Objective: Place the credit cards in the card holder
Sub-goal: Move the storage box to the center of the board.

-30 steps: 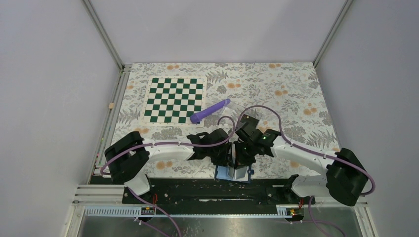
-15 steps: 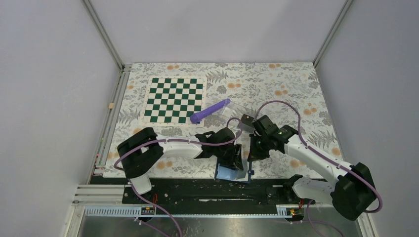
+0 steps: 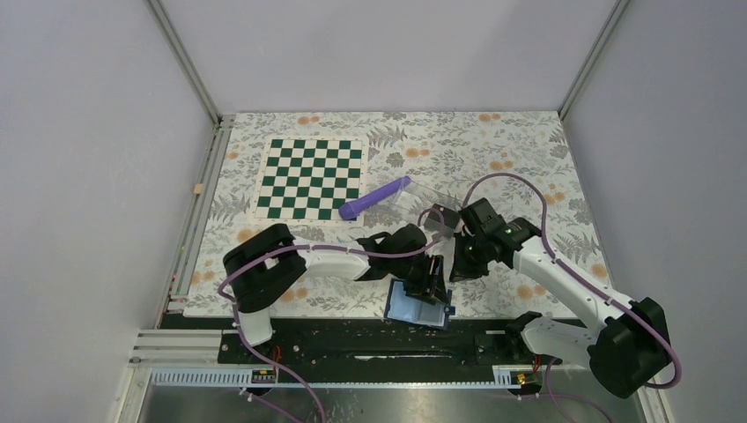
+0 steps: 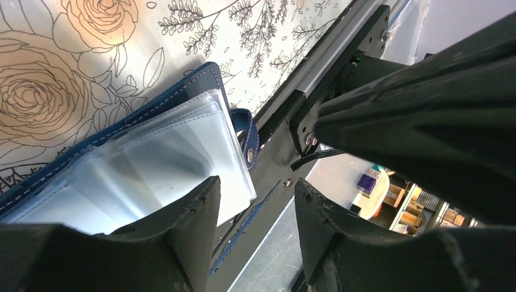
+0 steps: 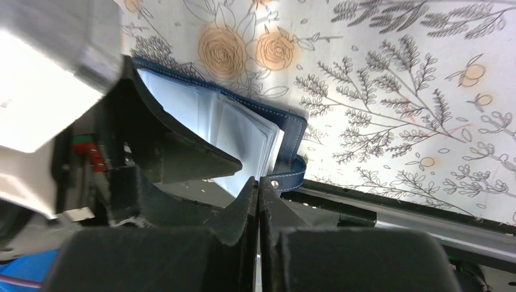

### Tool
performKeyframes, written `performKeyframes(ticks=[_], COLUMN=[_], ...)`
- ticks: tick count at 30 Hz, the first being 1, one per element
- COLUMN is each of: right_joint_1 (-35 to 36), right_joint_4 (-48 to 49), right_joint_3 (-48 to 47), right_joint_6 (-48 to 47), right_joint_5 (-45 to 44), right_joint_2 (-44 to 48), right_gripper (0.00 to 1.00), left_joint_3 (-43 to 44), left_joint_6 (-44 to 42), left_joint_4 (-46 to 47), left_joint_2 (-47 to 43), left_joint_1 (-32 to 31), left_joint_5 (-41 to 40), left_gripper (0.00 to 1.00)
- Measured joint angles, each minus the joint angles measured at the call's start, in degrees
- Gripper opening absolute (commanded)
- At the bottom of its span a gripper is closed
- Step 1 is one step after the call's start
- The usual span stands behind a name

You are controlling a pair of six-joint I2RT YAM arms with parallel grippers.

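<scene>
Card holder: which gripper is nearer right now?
Left. The left gripper sits open directly over the card holder pockets. The right gripper, shut, hangs off its snap-tab side, beyond the edge.

- I see the left gripper hanging over the card holder from 12 o'clock.
- The right gripper crowds its 1 o'clock.
- The black rail blocks 6 o'clock.
- Bare table lies at 3 o'clock.

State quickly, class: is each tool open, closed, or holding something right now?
Left tool: open, holding nothing.
Right tool: closed, holding nothing.
</scene>
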State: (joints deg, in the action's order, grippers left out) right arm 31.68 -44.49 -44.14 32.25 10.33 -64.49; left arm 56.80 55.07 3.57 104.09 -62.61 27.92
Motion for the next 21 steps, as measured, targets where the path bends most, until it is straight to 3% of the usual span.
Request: performKeyframes(ticks=[5, 11, 17, 21], right_joint_1=[-2.5, -8.7, -16.9, -20.9], right_joint_4=[-0.4, -0.5, 0.2, 1.6], right_joint_3=[-2.2, -5.0, -9.1, -12.6], right_joint_6=[-1.6, -3.8, -5.6, -6.4], right_joint_5=[-0.4, 0.5, 4.5, 7.1], right_joint_2=[0.0, -0.9, -5.9, -11.6], right_gripper=[0.08, 0.21, 0.43, 0.60], left_joint_3=[0.1, 0.1, 1.2, 7.5], left_joint_6=[-0.8, -3.0, -3.5, -5.0], left_joint_4=[0.5, -0.3, 1.7, -2.6], left_joint_2=[0.2, -4.5, -9.3, -8.0], left_joint_1=[0.1, 4.3, 14.4, 21.0], left_joint_5=[0.2, 0.2, 0.3, -0.1], left_gripper=[0.50, 0.51, 0.51, 0.51])
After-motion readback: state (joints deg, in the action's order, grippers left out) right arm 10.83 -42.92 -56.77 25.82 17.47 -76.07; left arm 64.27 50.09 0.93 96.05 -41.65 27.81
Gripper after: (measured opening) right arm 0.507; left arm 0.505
